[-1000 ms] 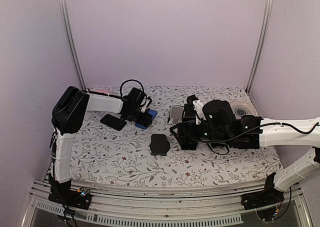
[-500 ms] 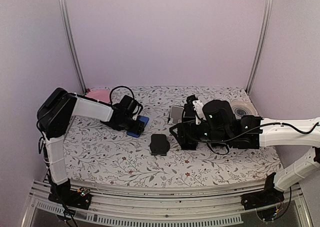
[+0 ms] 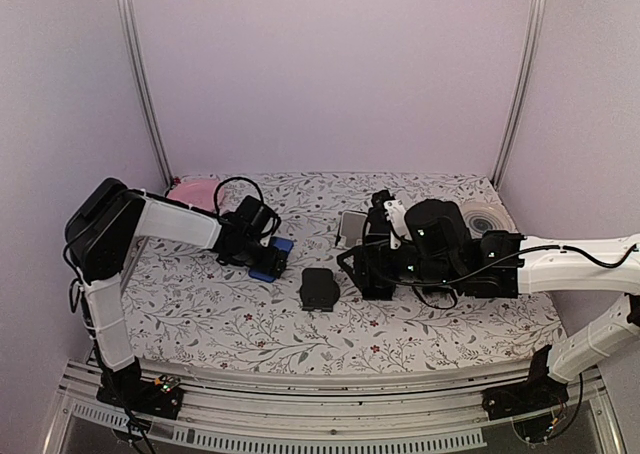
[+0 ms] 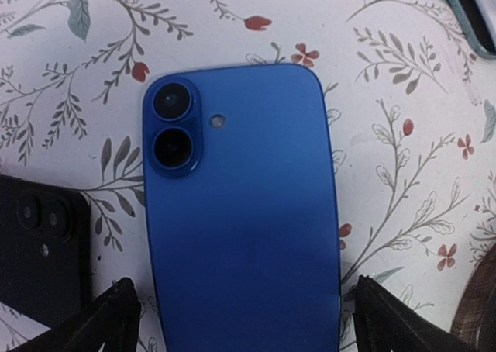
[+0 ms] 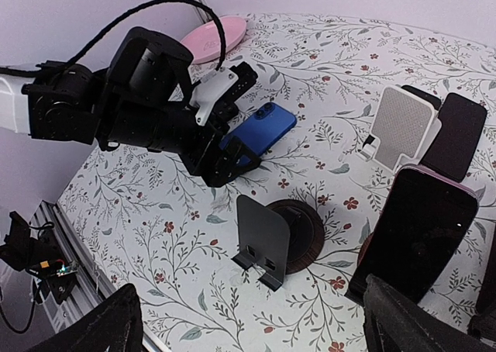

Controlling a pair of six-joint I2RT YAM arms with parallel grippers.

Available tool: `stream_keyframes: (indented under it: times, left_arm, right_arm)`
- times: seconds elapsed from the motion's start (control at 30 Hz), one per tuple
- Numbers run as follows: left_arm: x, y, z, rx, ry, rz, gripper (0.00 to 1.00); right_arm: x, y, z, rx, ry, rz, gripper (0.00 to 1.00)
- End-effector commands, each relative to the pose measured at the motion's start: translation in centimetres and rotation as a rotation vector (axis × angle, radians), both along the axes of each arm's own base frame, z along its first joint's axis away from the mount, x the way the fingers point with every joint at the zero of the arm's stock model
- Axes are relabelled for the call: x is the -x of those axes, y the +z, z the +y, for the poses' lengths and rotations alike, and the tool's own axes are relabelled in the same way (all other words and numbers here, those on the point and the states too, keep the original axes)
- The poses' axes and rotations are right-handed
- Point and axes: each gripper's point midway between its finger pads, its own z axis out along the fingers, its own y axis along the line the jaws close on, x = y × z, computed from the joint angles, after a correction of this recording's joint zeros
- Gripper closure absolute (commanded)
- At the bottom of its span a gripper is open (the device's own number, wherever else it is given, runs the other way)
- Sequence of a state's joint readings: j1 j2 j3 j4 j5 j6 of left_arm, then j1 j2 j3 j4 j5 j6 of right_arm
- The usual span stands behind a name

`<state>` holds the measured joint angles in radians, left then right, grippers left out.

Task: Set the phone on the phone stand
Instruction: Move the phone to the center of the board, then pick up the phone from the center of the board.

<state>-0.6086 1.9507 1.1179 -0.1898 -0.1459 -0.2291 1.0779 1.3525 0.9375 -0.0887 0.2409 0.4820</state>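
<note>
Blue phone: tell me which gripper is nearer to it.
Left. The left gripper straddles the blue phone, one open finger on either side of the end opposite its cameras. The right gripper sits across the table, beyond the black stand.

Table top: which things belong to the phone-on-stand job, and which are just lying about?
Job, probably: blue phone, empty black stand, left tool open astride that phone.
Lying about: black phone, pink dish, white stand, dark phone propped upright.
</note>
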Motion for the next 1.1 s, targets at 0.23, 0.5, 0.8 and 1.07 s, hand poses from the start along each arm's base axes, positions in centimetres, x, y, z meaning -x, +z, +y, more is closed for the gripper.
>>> stream_keyframes:
  times: [0.23,0.5,0.8,1.07]
  left_arm:
    - [1.8,-4.3,1.3,-0.093,-0.042,0.151,0.03]
    - [1.7,-5.3,1.7,-0.053,-0.038,0.189,0.08]
    - [1.9,-6.4,1.9,-0.033,-0.027,0.22,0.09]
    - [2.2,-6.5,1.7,-0.014,-0.025,0.227,0.24]
  right_arm:
    - [-0.3,0.9,0.3,-0.011,-0.005,-0.015,0.01]
    - [-0.3,0.6,0.3,-0.006,-0.004,-0.012,0.01]
    - [-0.3,0.3,0.3,-0.004,-0.006,-0.007,0.01]
    - [-0.2,0.2,0.2,-0.006,-0.007,-0.006,0.01]
